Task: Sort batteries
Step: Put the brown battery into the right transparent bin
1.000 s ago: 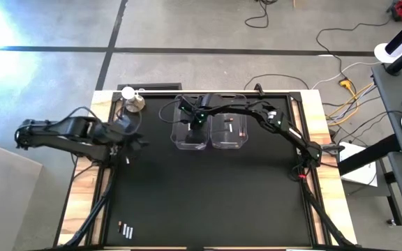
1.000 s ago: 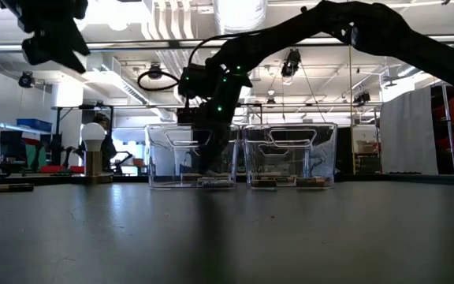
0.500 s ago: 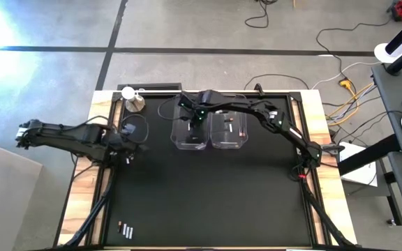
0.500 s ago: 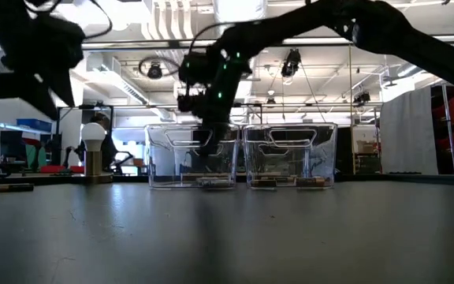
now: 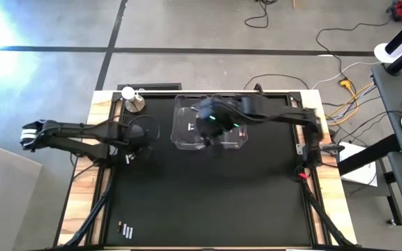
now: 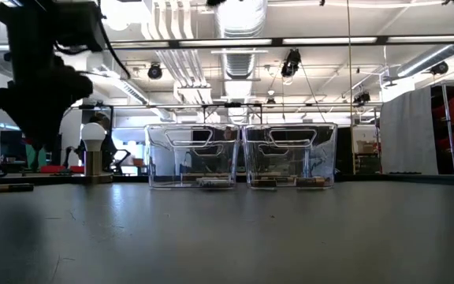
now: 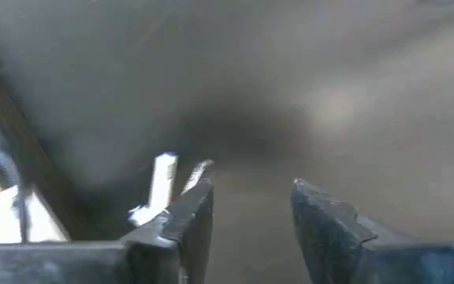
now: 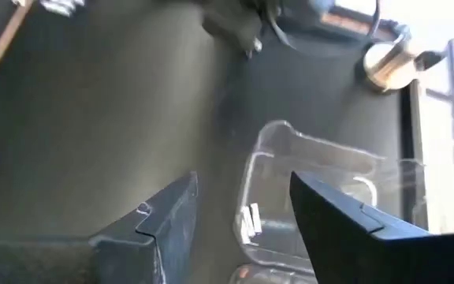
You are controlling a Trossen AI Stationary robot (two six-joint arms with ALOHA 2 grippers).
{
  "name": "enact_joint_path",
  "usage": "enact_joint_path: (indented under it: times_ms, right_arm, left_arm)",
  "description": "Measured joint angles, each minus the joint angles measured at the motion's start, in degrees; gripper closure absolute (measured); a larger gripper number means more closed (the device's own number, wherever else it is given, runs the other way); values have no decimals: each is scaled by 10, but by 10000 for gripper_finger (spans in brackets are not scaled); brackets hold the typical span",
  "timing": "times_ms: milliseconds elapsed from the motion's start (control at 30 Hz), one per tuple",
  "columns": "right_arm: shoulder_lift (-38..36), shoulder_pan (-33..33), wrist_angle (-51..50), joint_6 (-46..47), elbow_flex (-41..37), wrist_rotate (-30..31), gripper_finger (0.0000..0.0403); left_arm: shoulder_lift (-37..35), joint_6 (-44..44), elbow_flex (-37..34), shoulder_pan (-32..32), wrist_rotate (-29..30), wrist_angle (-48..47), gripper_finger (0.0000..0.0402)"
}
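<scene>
1. While its two dark fingers stand apart with nothing between them, the right end effector (image 8: 243,213) hangs above the two clear plastic bins (image 5: 208,129) near the far edge of the black bench (image 5: 208,202).
2. Inside the bins, on their floors, lie several tiny cylindrical batteries (image 6: 278,182), some pale and some dark.
3. Spread and empty as well, the left end effector (image 7: 251,213) hovers over the bench's left side, near its edge.
4. More small batteries (image 5: 125,229) lie in a cluster near the front left corner.
5. At the far left corner stands a white light bulb on a metal cylindrical base.
</scene>
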State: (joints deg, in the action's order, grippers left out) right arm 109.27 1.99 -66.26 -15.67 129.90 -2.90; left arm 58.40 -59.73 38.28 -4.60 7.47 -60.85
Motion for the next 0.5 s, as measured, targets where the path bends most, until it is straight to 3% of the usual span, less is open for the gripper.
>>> enact_joint_path:
  times_ms: [200, 367, 500]
  right_arm:
    - [-106, -98, 1, 64, -46, 94, 227]
    - [-167, -160, 0, 125, -101, 188, 241]
    - [-208, -183, 2, 194, -153, 212, 253]
  left_arm:
    - [54, 67, 2, -66, -98, 8, 287]
    - [114, 99, 3, -80, -97, 10, 298]
    - [152, 124, 9, -106, -93, -5, 299]
